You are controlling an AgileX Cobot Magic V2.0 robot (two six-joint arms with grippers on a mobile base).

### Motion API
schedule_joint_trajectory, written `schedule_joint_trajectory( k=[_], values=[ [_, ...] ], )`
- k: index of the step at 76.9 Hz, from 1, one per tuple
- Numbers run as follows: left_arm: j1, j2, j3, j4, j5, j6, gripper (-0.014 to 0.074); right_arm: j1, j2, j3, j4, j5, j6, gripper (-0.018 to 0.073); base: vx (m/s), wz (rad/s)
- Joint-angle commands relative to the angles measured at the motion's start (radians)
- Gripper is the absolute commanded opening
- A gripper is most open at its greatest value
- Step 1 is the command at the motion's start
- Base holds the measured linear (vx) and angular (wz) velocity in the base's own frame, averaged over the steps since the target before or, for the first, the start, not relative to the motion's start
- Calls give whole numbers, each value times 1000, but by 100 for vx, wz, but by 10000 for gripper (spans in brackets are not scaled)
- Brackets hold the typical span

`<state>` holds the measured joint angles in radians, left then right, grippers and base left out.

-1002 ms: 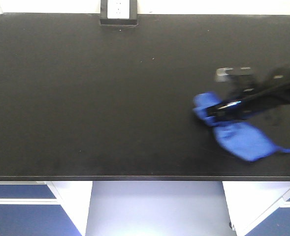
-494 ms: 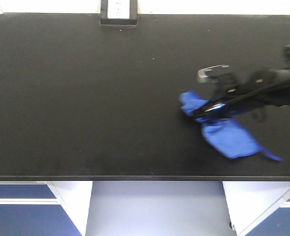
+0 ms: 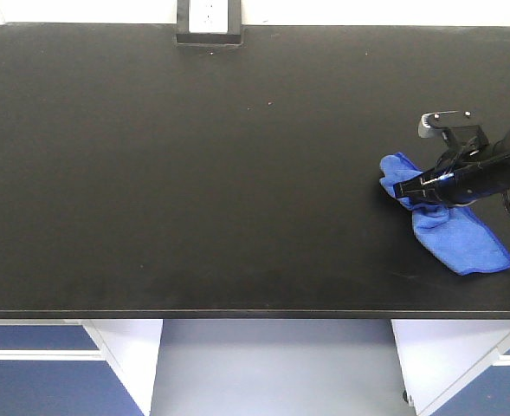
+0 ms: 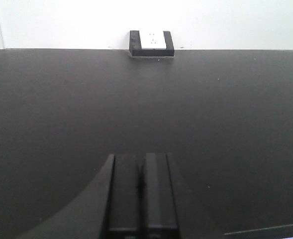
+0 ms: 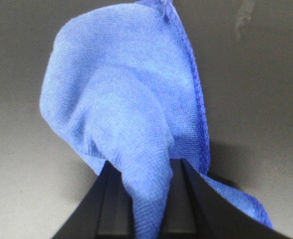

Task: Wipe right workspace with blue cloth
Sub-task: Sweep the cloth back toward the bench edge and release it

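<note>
The blue cloth (image 3: 458, 238) lies on the right workspace (image 3: 194, 173), a wide black benchtop, near its right end. My right gripper (image 3: 403, 188) is shut on a fold of the blue cloth (image 5: 131, 114), which bunches up between the two black fingers (image 5: 114, 199) in the right wrist view. One corner of the cloth sticks out left of the fingertips, and the rest trails toward the front right edge. My left gripper (image 4: 142, 172) hangs shut above bare benchtop with nothing in it.
A black-framed white power socket (image 3: 208, 19) sits at the back edge against the white wall, left of centre. The pale front edge (image 3: 237, 314) runs along the bench, with blue cabinets (image 3: 29, 364) below.
My right gripper first dragged the blue cloth left across the bench, then swept it back to the right, ending farther right than a second ago. The left gripper held still.
</note>
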<state>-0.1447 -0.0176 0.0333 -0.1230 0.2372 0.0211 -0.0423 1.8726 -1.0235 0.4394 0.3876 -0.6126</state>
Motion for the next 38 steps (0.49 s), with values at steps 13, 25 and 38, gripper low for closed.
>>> schedule_joint_trajectory(
  k=[13,25,38],
  values=[
    [-6,0,-25,-5,-82,1,-6,-1,-155,-27,15,-33,-20,556,0,0],
    [-6,0,-25,-5,-82,1,-6,-1,-323,-27,18,-22,-23,619,0,0],
    [-6,0,-25,-5,-82,1,-6,-1,-567,-27,42,70,15,535,0,0]
  ],
)
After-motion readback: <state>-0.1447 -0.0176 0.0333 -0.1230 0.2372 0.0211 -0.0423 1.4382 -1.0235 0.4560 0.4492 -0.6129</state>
